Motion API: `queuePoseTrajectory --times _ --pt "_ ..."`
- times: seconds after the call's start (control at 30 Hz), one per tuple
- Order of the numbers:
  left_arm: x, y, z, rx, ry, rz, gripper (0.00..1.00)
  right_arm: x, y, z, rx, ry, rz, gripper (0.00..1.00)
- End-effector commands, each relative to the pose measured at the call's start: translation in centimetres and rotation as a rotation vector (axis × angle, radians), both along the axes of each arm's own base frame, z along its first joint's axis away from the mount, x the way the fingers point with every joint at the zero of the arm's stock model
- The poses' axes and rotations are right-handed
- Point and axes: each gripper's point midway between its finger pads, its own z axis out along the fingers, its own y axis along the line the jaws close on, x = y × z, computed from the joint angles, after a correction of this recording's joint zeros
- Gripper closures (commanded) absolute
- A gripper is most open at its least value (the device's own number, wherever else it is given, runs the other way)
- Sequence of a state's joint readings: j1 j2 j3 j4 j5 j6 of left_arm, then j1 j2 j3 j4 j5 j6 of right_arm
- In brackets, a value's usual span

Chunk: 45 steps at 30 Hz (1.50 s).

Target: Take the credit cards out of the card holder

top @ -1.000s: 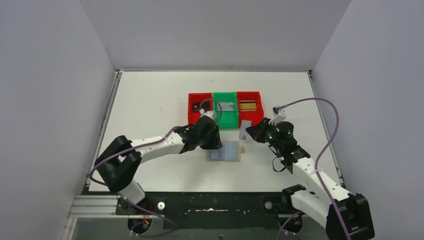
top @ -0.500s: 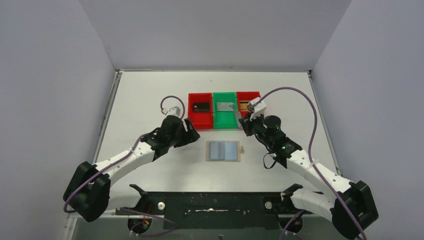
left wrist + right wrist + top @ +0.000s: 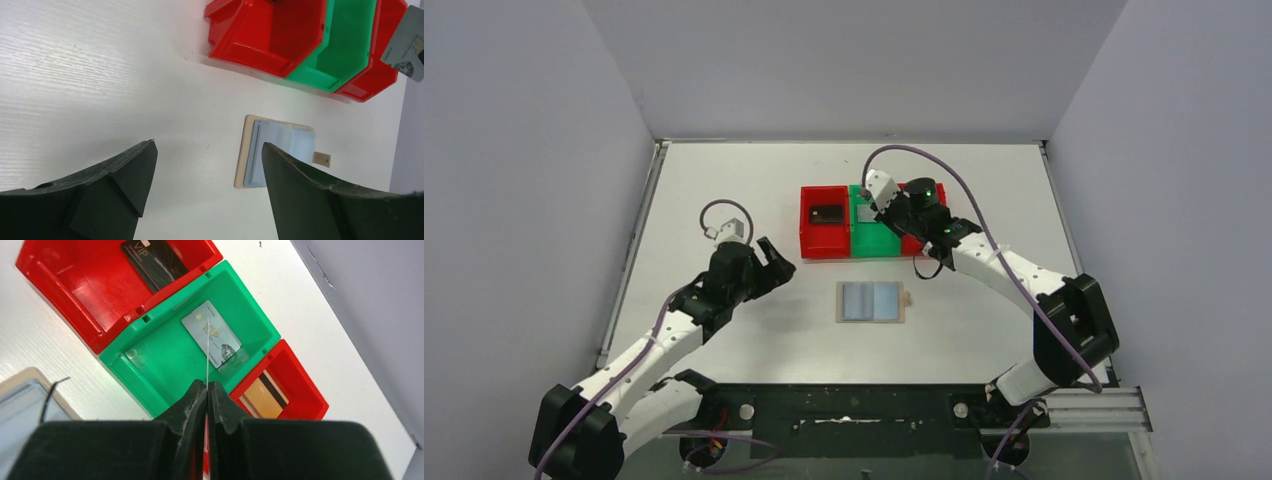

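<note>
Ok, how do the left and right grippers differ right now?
The left gripper has its jaws wide apart and empty; the right gripper has its jaws shut on a silver-grey card. The left gripper hangs over bare table near the card holder; the right gripper hangs over the green bin. Both hang clear of the table.

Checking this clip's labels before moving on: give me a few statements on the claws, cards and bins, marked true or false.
1. The right claw is shut on a card above the green bin. True.
2. The left claw grips the card holder. False: it is open, apart from the holder.
3. The card holder lies open on the table. True.
4. The dark card lies in the green bin. False: it lies in the left red bin; the green bin holds a silver-grey card.
</note>
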State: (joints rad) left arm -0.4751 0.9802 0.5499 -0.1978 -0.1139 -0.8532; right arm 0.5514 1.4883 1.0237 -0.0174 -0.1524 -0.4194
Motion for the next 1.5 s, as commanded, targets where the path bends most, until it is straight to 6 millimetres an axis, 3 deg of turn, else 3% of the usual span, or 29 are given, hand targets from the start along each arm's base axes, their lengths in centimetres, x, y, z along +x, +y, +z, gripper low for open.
queuePoseTrajectory --times 0.0,0.13,0.63,0.93,1.27,1.47 --pt "-0.2 0.9 0.5 0.007 -0.023 0.025 0.22 1.6 0.8 0.5 -0.14 -0.041 0.113 1.0" --pt "-0.4 1.2 0.5 0.007 -0.024 0.025 0.22 2.8 0.8 -1.4 -0.258 -0.02 0.168 1.0" --pt "-0.8 1.8 0.1 0.014 -0.02 0.029 0.22 7.7 1.2 -5.5 -0.481 -0.024 0.26 1.0" --pt "-0.7 2.0 -0.2 0.022 -0.014 0.025 0.22 10.2 1.2 -7.4 -0.565 -0.066 0.278 0.95" --pt "-0.8 2.3 -0.3 0.022 -0.01 0.025 0.22 11.4 0.8 -9.3 -0.6 -0.074 0.292 0.87" --pt "-0.9 2.3 -0.4 0.024 -0.005 0.021 0.22 10.7 0.8 -10.4 -0.599 -0.049 0.314 0.82"
